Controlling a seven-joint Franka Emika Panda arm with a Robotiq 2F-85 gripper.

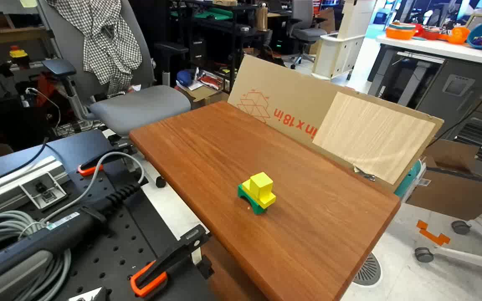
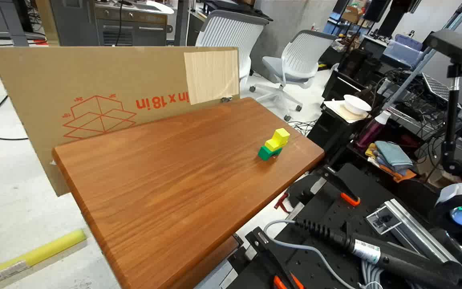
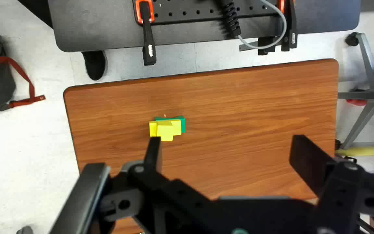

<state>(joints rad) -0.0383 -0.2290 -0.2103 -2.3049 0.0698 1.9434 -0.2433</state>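
Note:
A small stack of blocks stands on the brown wooden table (image 1: 207, 142). At its bottom is a green arched block (image 1: 245, 195), also visible in an exterior view as a green block (image 2: 267, 153). A flat yellow block (image 1: 270, 202) lies across it, topped by a yellow cube (image 1: 262, 184). From above, the wrist view shows the yellow blocks (image 3: 166, 130) covering most of the green block (image 3: 183, 125). My gripper (image 3: 227, 138) is open, high over the table, with nothing between its fingers. Its left fingertip overlaps the stack's edge in the picture. The second exterior view shows the gripper.
A cardboard sheet (image 2: 134, 80) leans along one long edge of the table. Along the opposite side, across a gap, is a black bench (image 3: 93, 29) with clamps (image 1: 149, 278), a cable (image 2: 315, 251) and a dark handle-like tool (image 2: 395, 257). A grey chair (image 1: 140, 106) stands near one end.

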